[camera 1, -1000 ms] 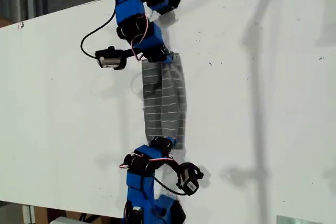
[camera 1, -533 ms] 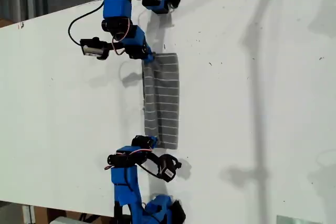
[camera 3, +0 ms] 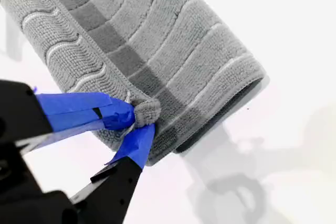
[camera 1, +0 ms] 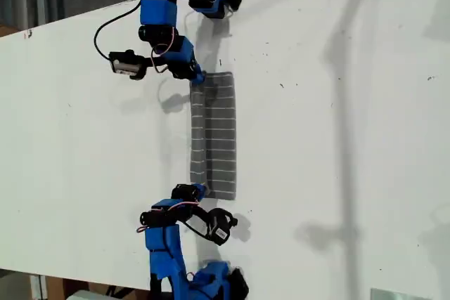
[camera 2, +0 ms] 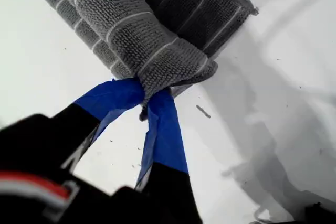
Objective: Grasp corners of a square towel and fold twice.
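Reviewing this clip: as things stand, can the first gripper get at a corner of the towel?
Yes, it looks so. My first gripper is shut on a bunched corner of the towel, and nothing stands between them in the first wrist view.

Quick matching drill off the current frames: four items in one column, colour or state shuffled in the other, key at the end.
Column 1
1. towel
2. table
3. my first tool
4. cable

Column 2
A. white
B. shut on a cloth corner
C. black, looping out beside an arm
D. grey with thin white stripes, folded into a long strip

Pairs: 1-D, 2-A, 3-B, 4-C
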Robot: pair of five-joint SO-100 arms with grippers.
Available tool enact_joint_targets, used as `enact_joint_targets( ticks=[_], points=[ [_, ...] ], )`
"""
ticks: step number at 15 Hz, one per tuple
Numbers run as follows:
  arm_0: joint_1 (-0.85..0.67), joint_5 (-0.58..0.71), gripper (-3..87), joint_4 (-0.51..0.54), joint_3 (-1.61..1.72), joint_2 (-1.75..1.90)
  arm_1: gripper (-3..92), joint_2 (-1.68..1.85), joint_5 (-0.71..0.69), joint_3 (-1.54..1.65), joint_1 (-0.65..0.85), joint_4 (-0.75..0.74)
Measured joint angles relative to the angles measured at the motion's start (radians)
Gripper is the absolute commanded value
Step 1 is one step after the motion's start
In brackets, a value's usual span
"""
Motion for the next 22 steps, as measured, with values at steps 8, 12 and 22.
enact_joint_targets(
  ticks=[8, 12, 22],
  points=[
    [0.135, -0.067, -0.3, 0.002, 0.072, 0.002, -0.1, 0.005, 0.153, 0.106, -0.264, -0.011],
    [0.138, -0.066, -0.3, -0.023, 0.101, 0.003, -0.1, 0.012, 0.173, 0.167, -0.278, -0.049],
    [0.135, -0.034, 28.9, 0.107, -0.029, 0.003, 34.5, 0.072, 0.141, 0.172, -0.244, -0.066]
  ],
)
